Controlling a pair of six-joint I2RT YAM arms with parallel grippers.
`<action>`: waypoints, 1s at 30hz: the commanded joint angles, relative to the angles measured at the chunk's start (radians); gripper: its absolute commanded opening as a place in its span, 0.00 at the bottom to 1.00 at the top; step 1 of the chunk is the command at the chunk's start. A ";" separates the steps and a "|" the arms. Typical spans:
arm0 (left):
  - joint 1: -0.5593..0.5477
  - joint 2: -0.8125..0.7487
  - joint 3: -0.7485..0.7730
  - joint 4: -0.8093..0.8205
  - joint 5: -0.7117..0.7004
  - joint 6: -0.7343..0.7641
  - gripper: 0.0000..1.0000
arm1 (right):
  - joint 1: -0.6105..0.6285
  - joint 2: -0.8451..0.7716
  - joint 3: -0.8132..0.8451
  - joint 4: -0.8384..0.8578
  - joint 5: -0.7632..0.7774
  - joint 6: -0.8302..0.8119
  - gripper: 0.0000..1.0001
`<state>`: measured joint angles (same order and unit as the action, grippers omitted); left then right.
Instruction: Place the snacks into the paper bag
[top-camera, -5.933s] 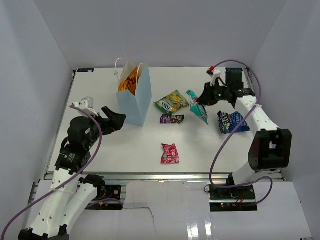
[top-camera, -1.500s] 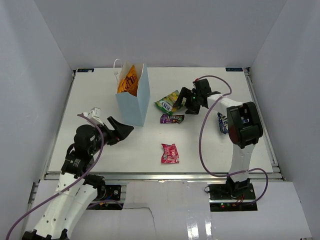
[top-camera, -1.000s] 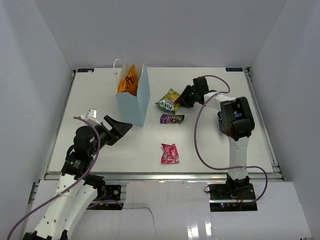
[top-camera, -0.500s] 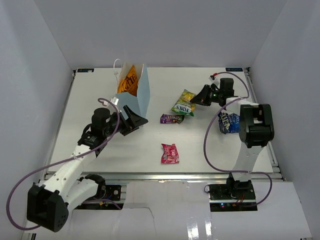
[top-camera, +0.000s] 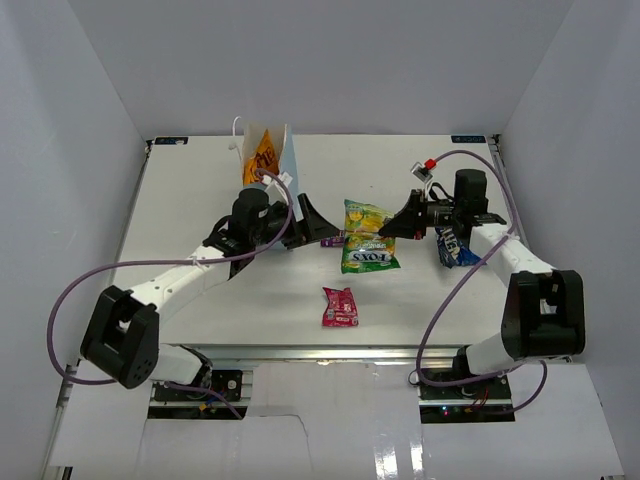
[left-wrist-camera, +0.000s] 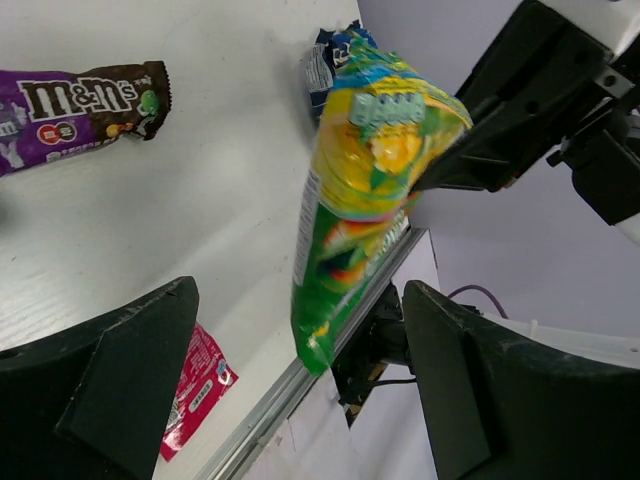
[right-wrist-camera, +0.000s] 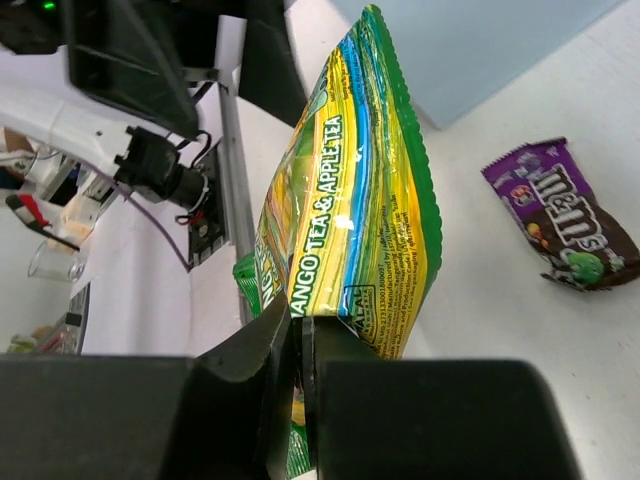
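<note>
Lifting yellow-green bag (top-camera: 368, 240) | right hand (top-camera: 384, 232) now clamped | left hand (top-camera: 316, 226) nearer

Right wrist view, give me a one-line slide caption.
Right gripper pinches the yellow-green candy bag aloft, purple packet lying on the table beyond.

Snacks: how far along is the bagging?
Done: the orange chip bag sits in the paper bag. In hand: the right fingers pinch the yellow-green Fox's candy bag in the air; the left fingers stand open beside it. Left: purple M&M's packet, pink-red packet and dark blue packet lie on the table.
</note>
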<state>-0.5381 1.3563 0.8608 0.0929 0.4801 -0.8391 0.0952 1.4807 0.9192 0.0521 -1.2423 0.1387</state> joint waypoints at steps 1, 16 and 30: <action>-0.032 0.041 0.066 0.041 0.043 0.031 0.93 | 0.020 -0.072 -0.008 0.000 -0.108 -0.030 0.08; -0.125 0.073 0.089 0.137 0.132 0.023 0.71 | 0.109 -0.134 -0.068 0.175 -0.082 0.137 0.09; -0.123 -0.146 0.101 -0.048 -0.001 0.083 0.00 | 0.095 -0.152 0.070 -0.182 -0.016 -0.126 0.83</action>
<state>-0.6647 1.3060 0.8936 0.1146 0.5407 -0.8032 0.2020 1.3685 0.8978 0.0452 -1.2812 0.1513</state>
